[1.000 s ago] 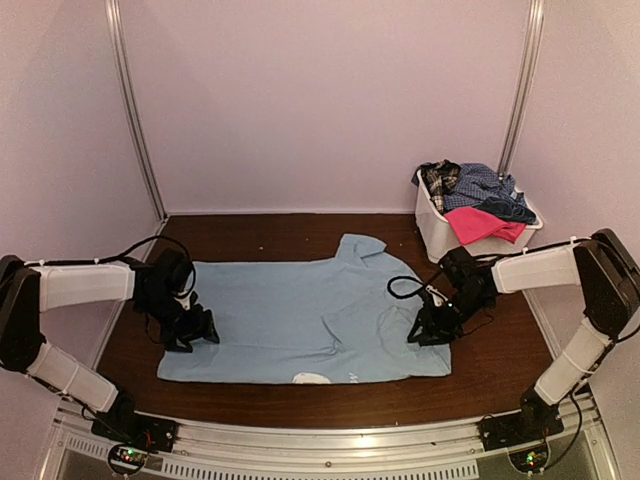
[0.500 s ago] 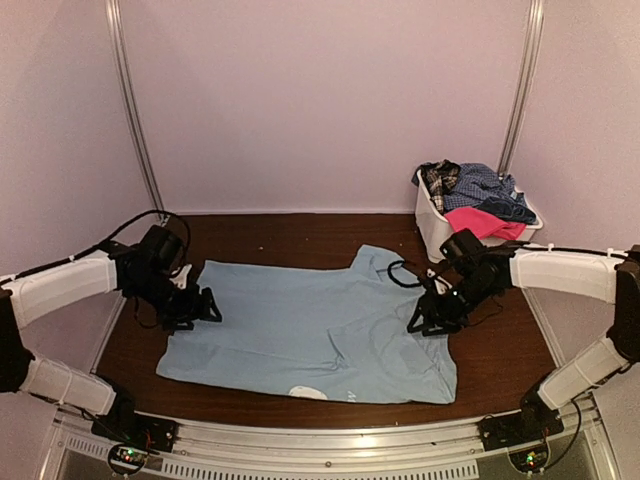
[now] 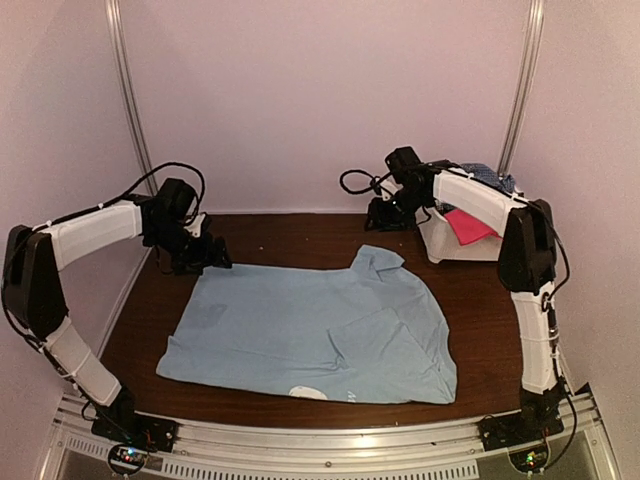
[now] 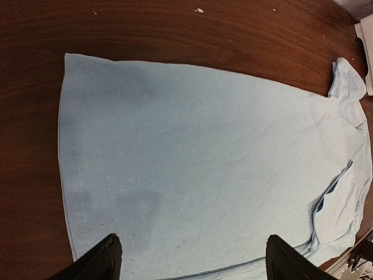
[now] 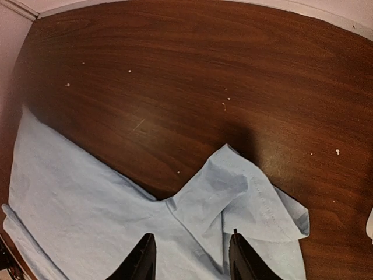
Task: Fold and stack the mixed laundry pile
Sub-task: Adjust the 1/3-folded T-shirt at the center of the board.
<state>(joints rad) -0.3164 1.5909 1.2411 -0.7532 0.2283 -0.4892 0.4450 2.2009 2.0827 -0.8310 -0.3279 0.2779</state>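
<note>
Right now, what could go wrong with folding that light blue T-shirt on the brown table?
The light blue T-shirt is doubled over and rumpled on its right side, so folding it now may trap wrinkles. The right gripper hangs open near the white plastic basket of clothes; a careless swing could bump it.

Table (image 3: 300, 232): dark brown wood grain, slightly glossy, reaching from side wall to side wall.
Specks (image 5: 223, 105): small and white, scattered over the bare wood toward the far side; one larger crumb (image 4: 200, 9) near the far edge in the left wrist view.
Basket (image 3: 462, 248): white plastic, upright in the far right corner of the table, close to the right wall.
Walls (image 3: 320, 100): plain pale lilac on three sides.
Uprights (image 3: 128, 100): slim metal poles, one in each far corner.
Rail (image 3: 330, 440): silvery slotted metal along the near edge of the table.
</note>
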